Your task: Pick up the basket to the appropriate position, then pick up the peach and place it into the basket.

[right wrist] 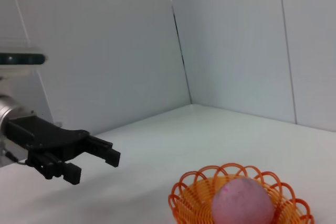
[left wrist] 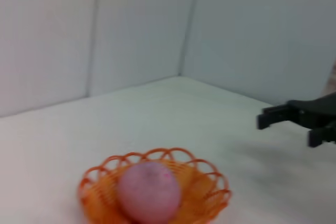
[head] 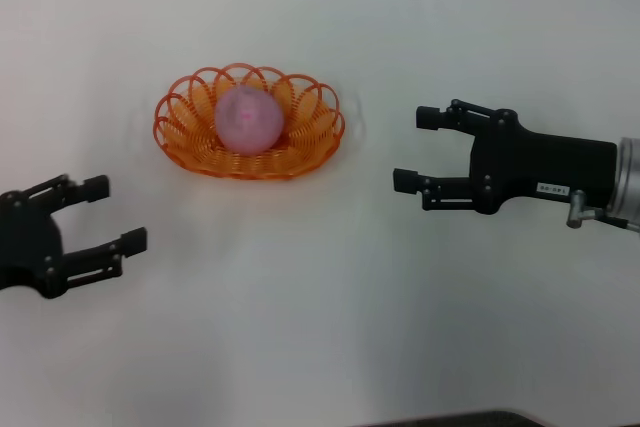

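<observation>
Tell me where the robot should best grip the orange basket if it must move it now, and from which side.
Probably the looped rim at the basket's right end, approached by the open right gripper from the right. The peach fills the middle, and the left gripper is farther.

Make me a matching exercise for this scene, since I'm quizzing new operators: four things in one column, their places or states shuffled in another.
Column one:
1. peach
2. basket
3. left gripper
4. right gripper

Column two:
A. open and empty, off the basket's right side
B. orange wire, resting on the white table
C. lying inside the basket
D. open and empty, nearer than the basket, off its left side

Pairs: 1-C, 2-B, 3-D, 4-A
</observation>
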Controlling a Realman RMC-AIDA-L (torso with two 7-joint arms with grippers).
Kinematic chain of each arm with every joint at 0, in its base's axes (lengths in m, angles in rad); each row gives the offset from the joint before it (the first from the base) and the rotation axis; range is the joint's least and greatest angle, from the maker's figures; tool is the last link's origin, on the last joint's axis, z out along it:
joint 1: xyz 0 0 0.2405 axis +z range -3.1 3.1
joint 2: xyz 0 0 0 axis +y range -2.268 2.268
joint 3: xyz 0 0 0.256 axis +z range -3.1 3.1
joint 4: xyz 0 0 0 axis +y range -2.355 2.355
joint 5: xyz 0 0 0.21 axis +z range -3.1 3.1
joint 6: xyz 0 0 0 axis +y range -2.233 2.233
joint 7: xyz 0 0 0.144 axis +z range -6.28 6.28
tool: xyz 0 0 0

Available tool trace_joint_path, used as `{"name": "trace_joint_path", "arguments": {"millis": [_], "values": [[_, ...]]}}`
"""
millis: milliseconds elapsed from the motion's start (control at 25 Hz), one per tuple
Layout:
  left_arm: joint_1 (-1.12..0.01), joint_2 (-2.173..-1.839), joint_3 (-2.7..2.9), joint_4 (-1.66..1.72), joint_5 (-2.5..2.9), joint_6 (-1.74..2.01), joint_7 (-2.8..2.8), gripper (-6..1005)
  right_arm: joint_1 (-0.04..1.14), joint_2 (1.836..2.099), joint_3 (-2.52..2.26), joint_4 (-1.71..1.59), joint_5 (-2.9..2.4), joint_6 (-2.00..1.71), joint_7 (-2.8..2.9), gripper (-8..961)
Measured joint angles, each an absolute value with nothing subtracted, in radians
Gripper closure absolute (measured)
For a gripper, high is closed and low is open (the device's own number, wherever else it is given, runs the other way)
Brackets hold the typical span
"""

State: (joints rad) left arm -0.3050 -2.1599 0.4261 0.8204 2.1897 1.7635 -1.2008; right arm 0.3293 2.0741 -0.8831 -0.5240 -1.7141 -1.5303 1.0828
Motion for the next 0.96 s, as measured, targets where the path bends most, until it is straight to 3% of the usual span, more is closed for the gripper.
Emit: {"name": "trace_joint_path", "arguments": {"millis": [200, 560, 960], "values": [[-0.299, -2.132, 0.318, 0.708, 2.198, 1.739, -1.124, 170, 0.343, 2.072, -0.884, -0.53, -1.714, -1.523, 1.085, 9], [-0.314, -2.113, 0.275, 0.706, 2.196, 1.72, -1.126, 171, 0.357, 2.07, -0.881, -0.593, -1.726, -1.516, 1.125, 10], [-0.309, -2.109, 0.258, 0.707, 2.19, 1.729, -1.125, 171, 0.363, 2.072, -0.88, -0.595, -1.726, -1.516, 1.126, 11]]}}
